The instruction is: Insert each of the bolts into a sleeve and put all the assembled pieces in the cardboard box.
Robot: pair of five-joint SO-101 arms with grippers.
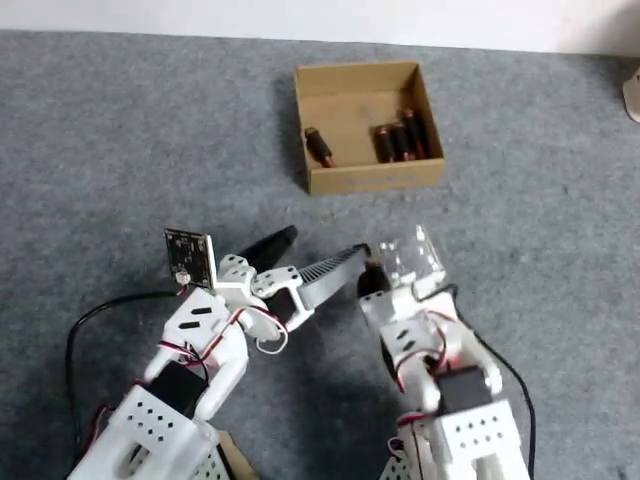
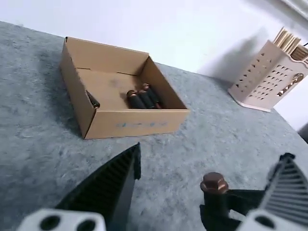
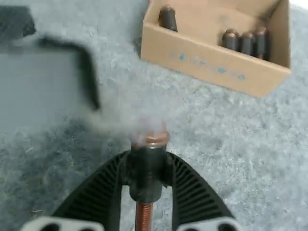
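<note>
The cardboard box (image 1: pixel 375 178) stands at the back of the grey carpet, its front wall (image 2: pixel 134 124) (image 3: pixel 211 65) facing the arms. Several assembled pieces lie inside: one (image 1: pixel 318 147) at its left, three together (image 1: pixel 405 140) (image 2: pixel 142 98) (image 3: pixel 245 41) at its right. My right gripper (image 1: pixel 375 275) (image 3: pixel 147 161) is shut on a black sleeve (image 3: pixel 144 173) held upright with a copper bolt (image 3: pixel 150 139) (image 2: pixel 214 184) through it. My left gripper (image 1: pixel 327 242) (image 2: pixel 211 154) is open beside it, its fingers on either side of the bolt's head without touching.
A white perforated holder (image 2: pixel 269 72) (image 1: pixel 632 95) with wooden sticks stands at the far right. A black cable (image 1: pixel 80 340) loops on the carpet by the left arm's base. Bare carpet lies between the grippers and the box.
</note>
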